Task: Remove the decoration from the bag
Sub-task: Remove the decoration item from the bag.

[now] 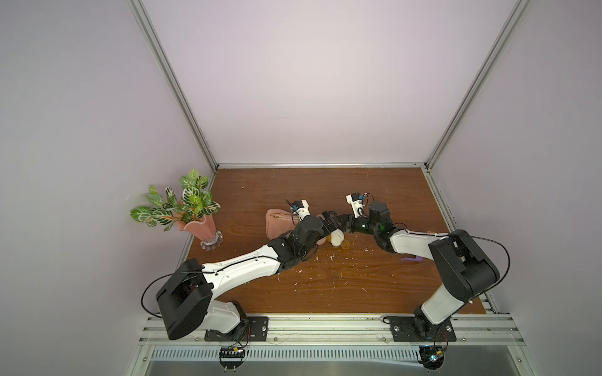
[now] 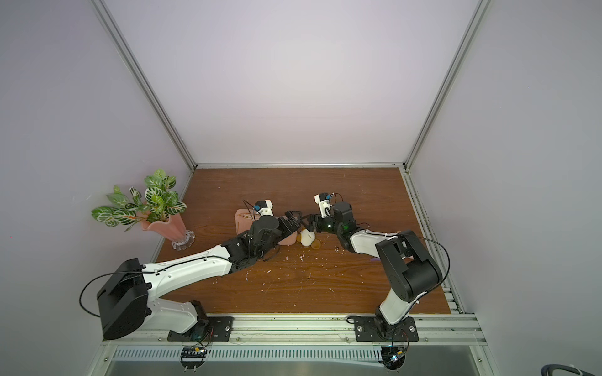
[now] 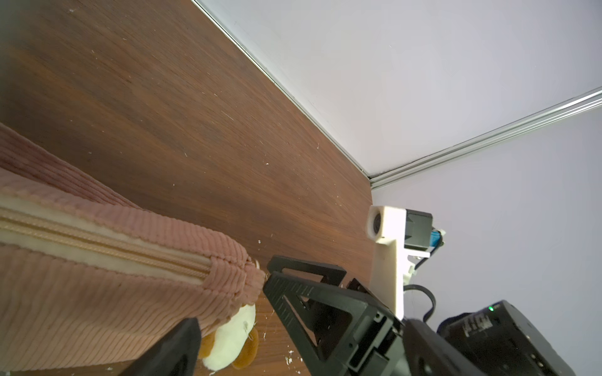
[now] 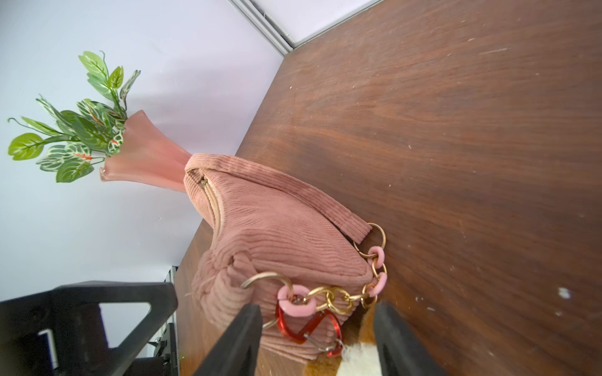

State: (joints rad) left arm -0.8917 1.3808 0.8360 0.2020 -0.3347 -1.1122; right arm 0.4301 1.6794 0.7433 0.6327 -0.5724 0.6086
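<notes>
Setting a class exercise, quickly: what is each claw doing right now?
Left claw: open, jaws wide at the end of the bag.
Right claw: open, straddling the red clip and the decoration, no grip seen.

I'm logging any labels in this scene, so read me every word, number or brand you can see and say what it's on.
No text here can be read.
Pale marking on the black arm housing in the left wrist view: too blurred to read.
The bag, the decoration and the vase show no lettering.
</notes>
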